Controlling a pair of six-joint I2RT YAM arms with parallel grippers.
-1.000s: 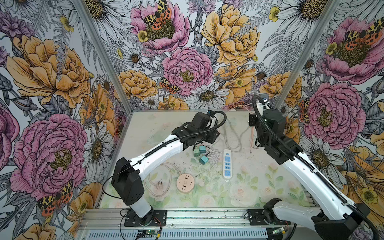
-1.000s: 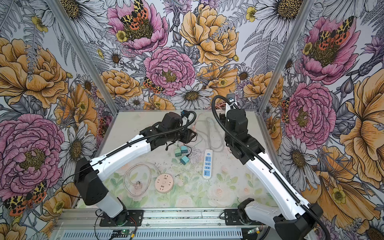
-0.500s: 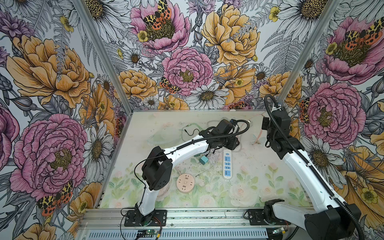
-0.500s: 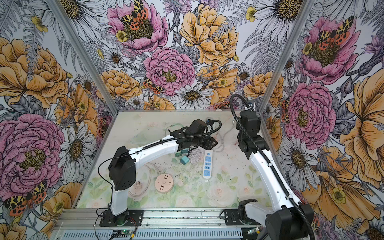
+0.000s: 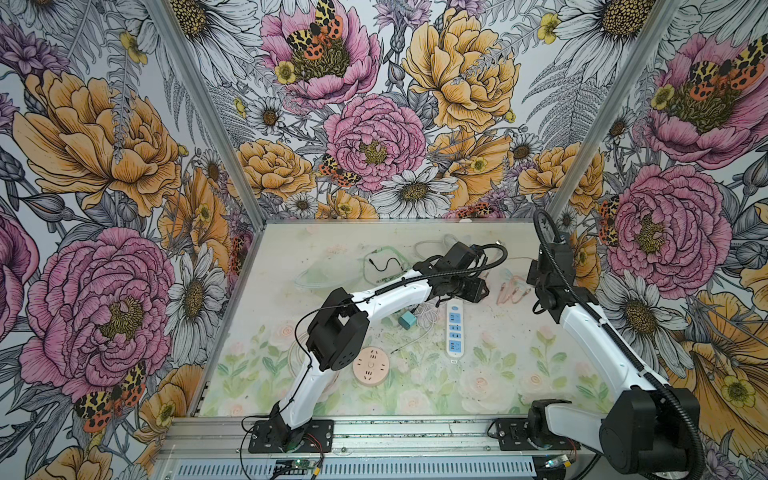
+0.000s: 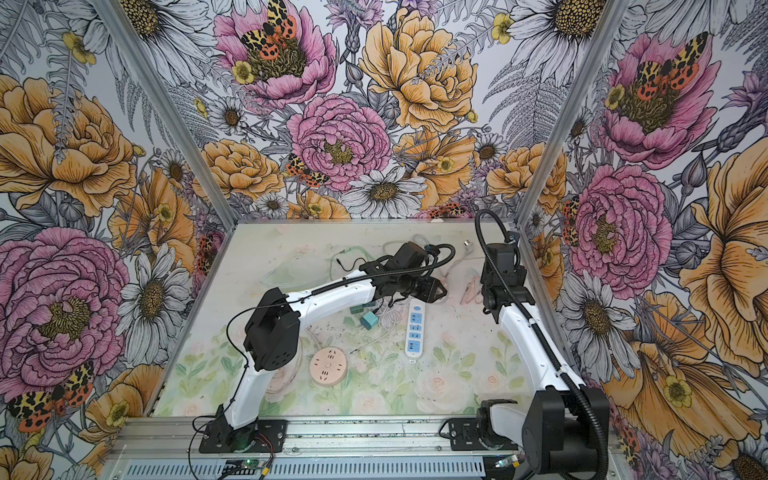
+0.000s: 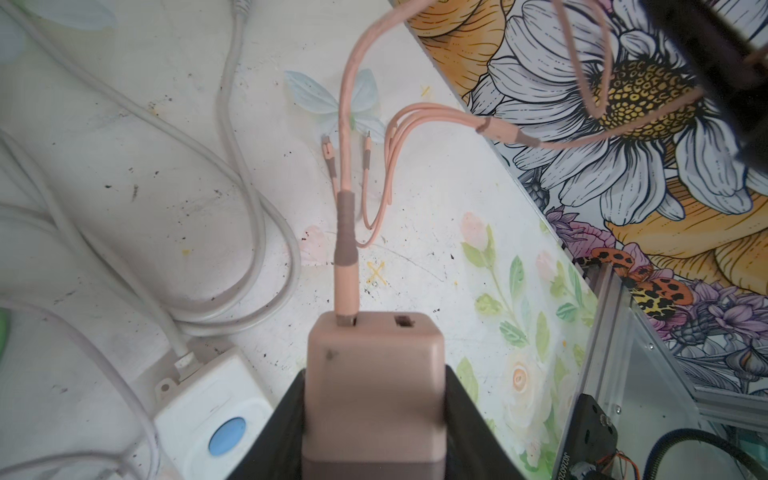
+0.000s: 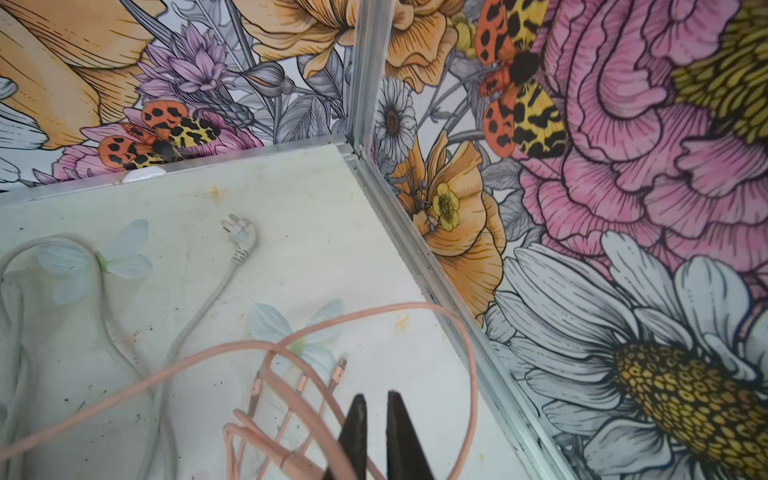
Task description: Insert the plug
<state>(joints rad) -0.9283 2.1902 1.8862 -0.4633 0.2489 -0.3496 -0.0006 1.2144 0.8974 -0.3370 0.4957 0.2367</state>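
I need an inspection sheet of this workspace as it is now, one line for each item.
Surface: flower-printed table, scuffed and speckled with dirt.
Job's things: pink charger held in the left hand, not yet in the white power strip lying flat near it.
Clutter: round pink socket, teal adapter.
Hands: left hand shut on the charger; right hand slightly open, nothing seen between its fingers.
Cables: pink cable plugged into the charger, its loops by the right hand; white cord with plug on the table; green cable at the back.
Surroundings: floral walls, aluminium rail in front.
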